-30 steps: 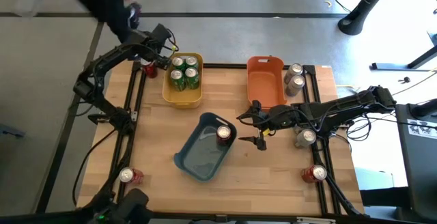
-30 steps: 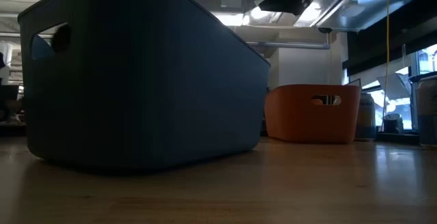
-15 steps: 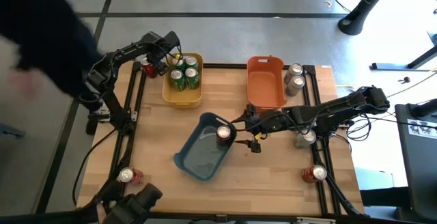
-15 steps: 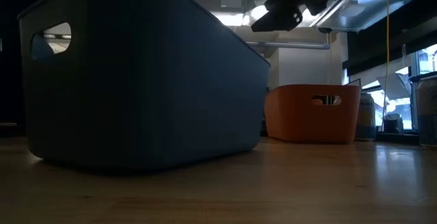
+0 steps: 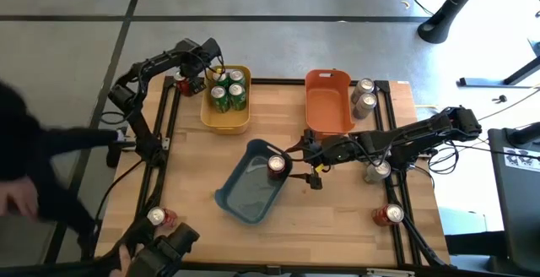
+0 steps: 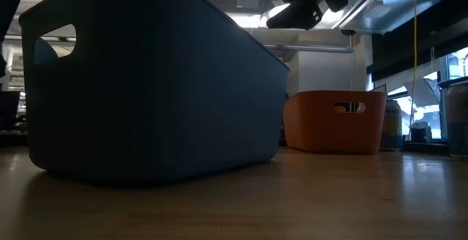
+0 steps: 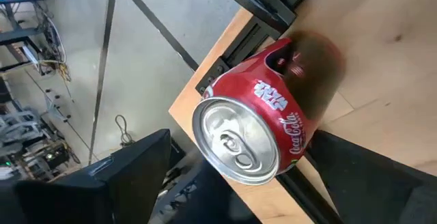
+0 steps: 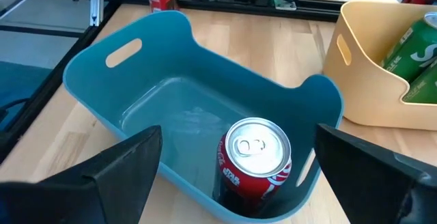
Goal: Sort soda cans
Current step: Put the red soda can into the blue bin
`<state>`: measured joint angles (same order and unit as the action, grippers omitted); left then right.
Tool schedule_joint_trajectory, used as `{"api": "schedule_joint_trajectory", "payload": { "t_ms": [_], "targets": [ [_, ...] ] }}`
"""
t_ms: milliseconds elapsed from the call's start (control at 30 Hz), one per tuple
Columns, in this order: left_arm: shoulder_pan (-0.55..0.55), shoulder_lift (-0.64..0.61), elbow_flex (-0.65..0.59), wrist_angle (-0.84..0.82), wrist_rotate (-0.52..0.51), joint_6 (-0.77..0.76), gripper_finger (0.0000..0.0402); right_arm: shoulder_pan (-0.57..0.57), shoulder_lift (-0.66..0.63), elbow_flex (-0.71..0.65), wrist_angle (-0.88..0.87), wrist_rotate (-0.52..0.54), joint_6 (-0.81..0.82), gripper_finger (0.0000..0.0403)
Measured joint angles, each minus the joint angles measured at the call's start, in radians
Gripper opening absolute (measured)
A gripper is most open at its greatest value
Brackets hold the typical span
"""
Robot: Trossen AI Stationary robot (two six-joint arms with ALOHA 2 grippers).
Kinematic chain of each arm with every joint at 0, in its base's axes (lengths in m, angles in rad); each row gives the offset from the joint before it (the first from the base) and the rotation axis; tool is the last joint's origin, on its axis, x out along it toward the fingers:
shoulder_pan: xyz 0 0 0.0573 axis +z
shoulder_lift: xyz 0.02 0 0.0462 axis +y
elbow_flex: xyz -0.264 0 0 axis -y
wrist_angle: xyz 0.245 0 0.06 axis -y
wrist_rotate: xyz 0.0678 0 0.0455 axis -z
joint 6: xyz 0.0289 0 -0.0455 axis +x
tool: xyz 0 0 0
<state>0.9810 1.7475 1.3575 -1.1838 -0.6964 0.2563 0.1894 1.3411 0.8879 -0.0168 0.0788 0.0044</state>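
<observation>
The wooden surface [image 5: 337, 201] carries a blue bin [image 5: 251, 184] holding one red can [image 5: 277, 166]. The right gripper [image 5: 309, 165] hovers beside that bin, fingers wide and empty. The left gripper [image 5: 192, 78], fingers wide, frames another red can [image 7: 263, 138] at the far corner, beyond a yellow bin [image 5: 226, 118] from the blue one.

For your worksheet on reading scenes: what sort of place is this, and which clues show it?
Probably a robotics lab: two arms mounted on a framed wooden table, a bare concrete floor, and sorting bins such as the blue bin.

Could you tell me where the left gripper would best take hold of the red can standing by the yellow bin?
Probably around the red can's round side wall, just below its silver top, fingers on opposite sides. It stands upright at the table corner, so coming down from above suits.
</observation>
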Motion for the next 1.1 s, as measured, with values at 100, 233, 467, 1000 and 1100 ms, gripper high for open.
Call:
{"api": "schedule_joint_trajectory", "payload": {
  "t_ms": [100, 233, 467, 1000, 1100],
  "targets": [
    [0.008, 0.011, 0.0, 0.002, 0.0, 0.036, 0.0345, 0.0, 0.0, 0.0, 0.0, 0.0, 0.013, 0.0378],
    [0.03, 0.018, 0.0, 0.03, 0.005, 0.066, 0.0345, 0.0, 0.0, 0.0, 0.001, 0.0, 0.013, 0.0378],
    [0.064, 0.018, 0.0, 0.046, -0.006, 0.062, 0.0345, 0.0, 0.0, 0.0, 0.001, 0.0, 0.013, 0.0378],
    [0.052, 0.018, 0.0, 0.018, 0.003, 0.097, 0.0345, 0.0, 0.0, 0.0, 0.014, 0.0, 0.013, 0.0378],
    [0.046, 0.018, 0.0, 0.016, 0.005, 0.099, 0.0345, 0.0, 0.0, 0.0, 0.014, -0.001, 0.013, 0.0378]
  ]
}}
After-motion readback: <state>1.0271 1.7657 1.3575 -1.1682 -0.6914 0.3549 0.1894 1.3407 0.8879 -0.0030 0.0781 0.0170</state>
